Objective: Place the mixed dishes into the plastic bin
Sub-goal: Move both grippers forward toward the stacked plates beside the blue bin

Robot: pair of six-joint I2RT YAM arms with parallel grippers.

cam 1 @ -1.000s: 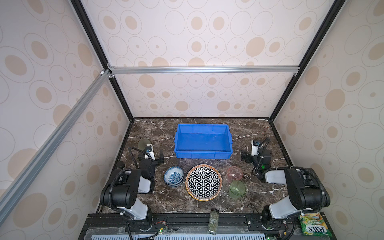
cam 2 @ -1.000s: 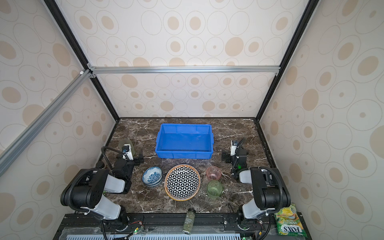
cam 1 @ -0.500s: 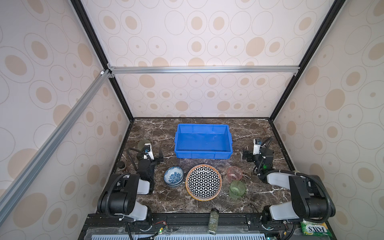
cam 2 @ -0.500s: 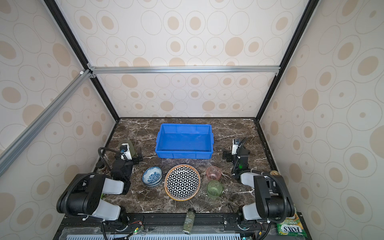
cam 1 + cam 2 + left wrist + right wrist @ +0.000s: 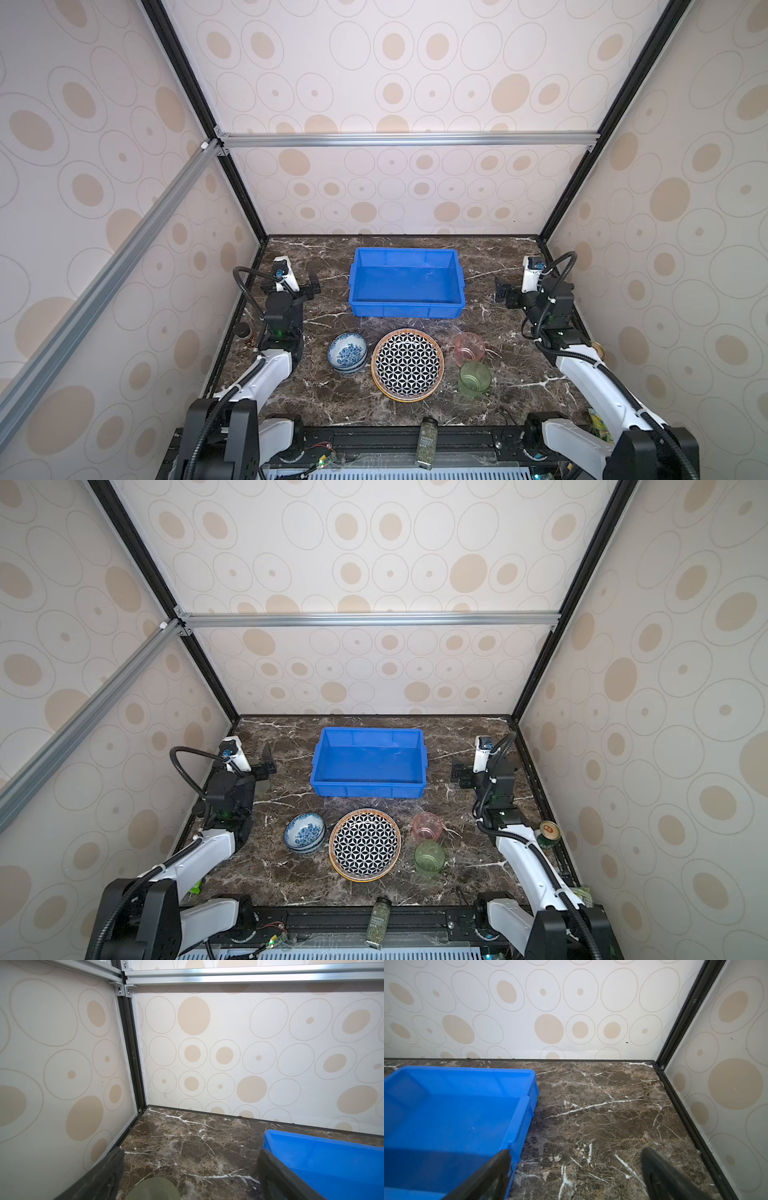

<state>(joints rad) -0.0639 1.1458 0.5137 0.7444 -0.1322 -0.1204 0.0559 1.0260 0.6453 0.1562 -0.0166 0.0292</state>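
I list: spice jar (image 5: 428,442) well apart from plastic bin (image 5: 405,309); left pincer (image 5: 191,1159), right pincer (image 5: 576,1155) flanking bin, both spread wide, empty.

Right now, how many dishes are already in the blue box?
None yet: the bright blue rectangular plastic bin is empty. Nothing is in hand either; both arms' jaws stand open beside it. Left to move, on the brown marble table: the blue-and-white floral bowls, the black-and-white geometric round plate, the see-through pink cup and the see-through green cup.
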